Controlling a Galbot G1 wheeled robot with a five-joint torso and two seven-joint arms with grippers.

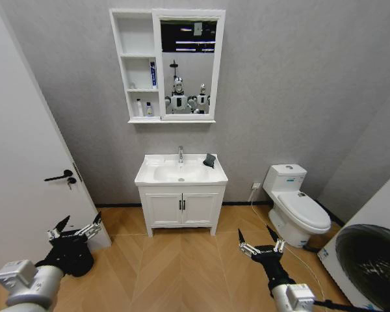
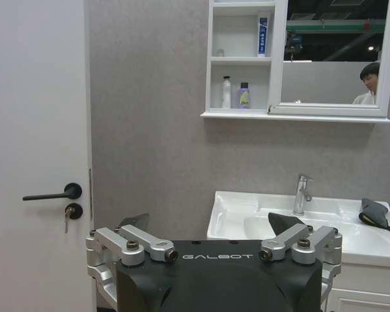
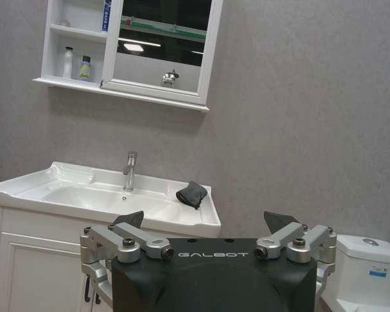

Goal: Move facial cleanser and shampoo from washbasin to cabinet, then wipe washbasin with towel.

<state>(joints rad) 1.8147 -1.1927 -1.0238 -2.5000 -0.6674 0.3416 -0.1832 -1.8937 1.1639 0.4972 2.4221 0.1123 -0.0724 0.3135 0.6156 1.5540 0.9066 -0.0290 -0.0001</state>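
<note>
The facial cleanser [image 1: 138,107], an all-white bottle, and the shampoo [image 1: 149,109], stubby with a black cap, stand side by side on the bottom shelf of the cabinet [image 1: 135,39]. Both wrist views show the same pair: cleanser [image 2: 226,92] [image 3: 67,62], shampoo [image 2: 244,95] [image 3: 84,67]. Below is the washbasin [image 1: 157,160] [image 2: 229,211] [image 3: 65,179], with the dark towel [image 1: 210,160] [image 2: 375,214] [image 3: 192,194] crumpled on its right rim. My left gripper [image 1: 75,232] [image 2: 210,224] and right gripper [image 1: 260,244] [image 3: 203,220] are held level, higher than the basin top, well back from the basin, both open and holding nothing.
A tall blue-and-white tube [image 1: 153,73] stands on the middle shelf. A two-door vanity cupboard [image 1: 181,208] sits under the basin. To the left is a white door [image 1: 19,182]; on the right are a toilet [image 1: 292,201] and a washing machine [image 1: 370,253]. Wooden floor lies between me and the basin.
</note>
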